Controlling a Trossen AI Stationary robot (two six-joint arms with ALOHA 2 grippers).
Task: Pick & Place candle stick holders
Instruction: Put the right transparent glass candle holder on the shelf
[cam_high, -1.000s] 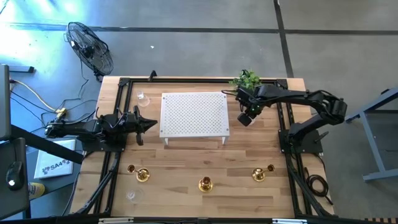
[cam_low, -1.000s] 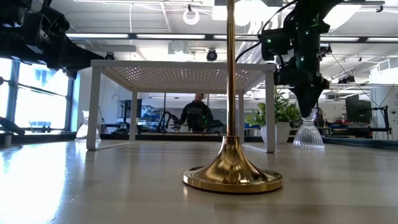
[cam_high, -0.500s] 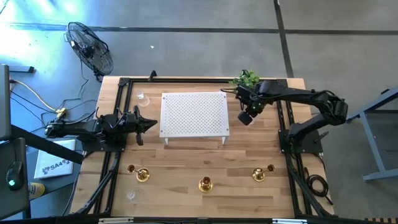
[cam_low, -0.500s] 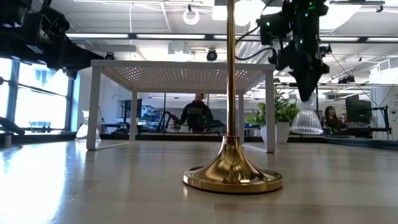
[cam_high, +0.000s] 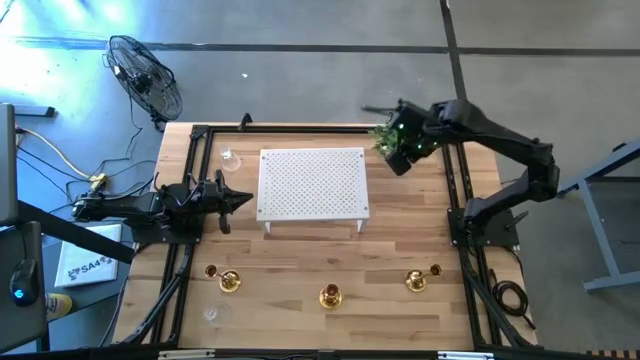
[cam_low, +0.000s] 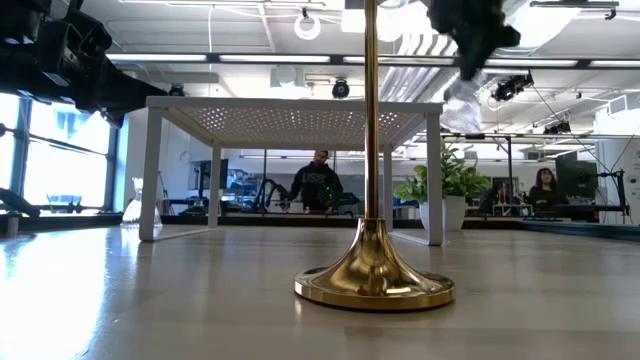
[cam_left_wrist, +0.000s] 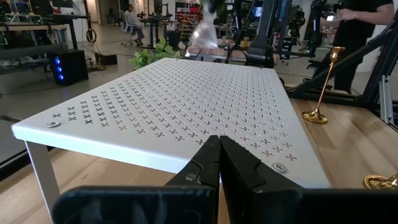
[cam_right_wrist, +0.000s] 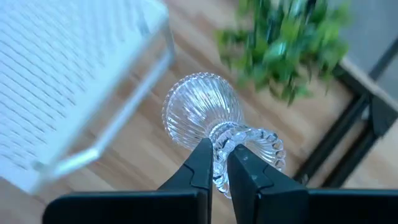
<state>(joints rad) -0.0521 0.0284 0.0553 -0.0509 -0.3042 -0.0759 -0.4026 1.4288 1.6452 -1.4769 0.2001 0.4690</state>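
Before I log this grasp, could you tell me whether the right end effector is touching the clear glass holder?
Touching. In the right wrist view, the right end effector is pinched shut on the clear glass holder at its rim.

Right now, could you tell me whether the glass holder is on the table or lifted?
Lifted. The right tool is shut on the glass holder, carrying it in the air.

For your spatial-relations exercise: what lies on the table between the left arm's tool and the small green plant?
The white perforated metal stand fills that stretch between the shut left tool and green plant, clearest in the high view.

brass candle holder (cam_low: 374, 275), white stand (cam_low: 295, 118) behind
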